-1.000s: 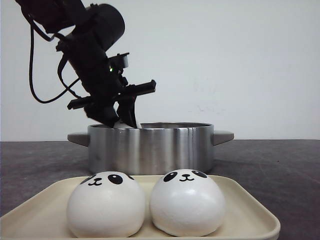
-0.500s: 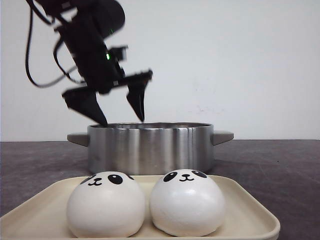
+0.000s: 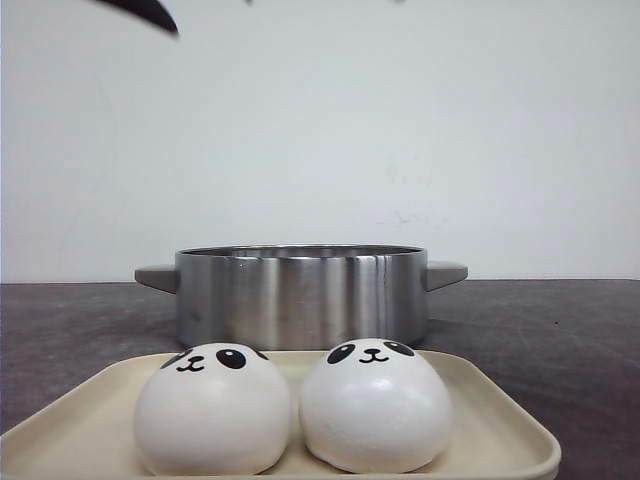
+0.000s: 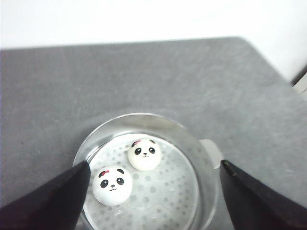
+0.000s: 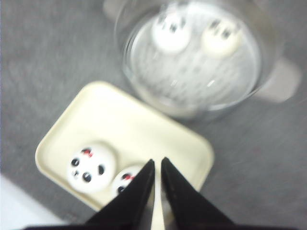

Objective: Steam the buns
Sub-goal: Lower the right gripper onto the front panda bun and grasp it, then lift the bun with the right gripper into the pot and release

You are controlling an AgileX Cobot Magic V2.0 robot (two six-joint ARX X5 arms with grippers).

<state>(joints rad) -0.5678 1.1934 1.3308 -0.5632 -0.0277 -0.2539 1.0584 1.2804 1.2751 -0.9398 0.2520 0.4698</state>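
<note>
Two white panda-face buns [image 3: 213, 410] [image 3: 375, 405] sit side by side on the cream tray [image 3: 500, 425]. Two more buns [image 4: 145, 154] [image 4: 112, 185] lie on the perforated plate inside the steel pot [image 3: 300, 295]. My left gripper [image 4: 155, 164] is open and empty, high above the pot; in the front view only one fingertip [image 3: 155, 15] shows at the top edge. My right gripper [image 5: 158, 160] is shut and empty, high above the tray [image 5: 129, 124], near the tray's buns [image 5: 88, 166] [image 5: 125, 179]. The right wrist view is blurred.
The pot has two grey side handles [image 3: 447, 272] and stands just behind the tray on the dark grey table [image 3: 560, 340]. A white wall is behind. The table's far edge and corner show in the left wrist view [image 4: 268, 62].
My left gripper was down at the pot's rim with jaws nearly together, then opened and rose up and left, almost out of the front view. The tray's two buns have not moved.
</note>
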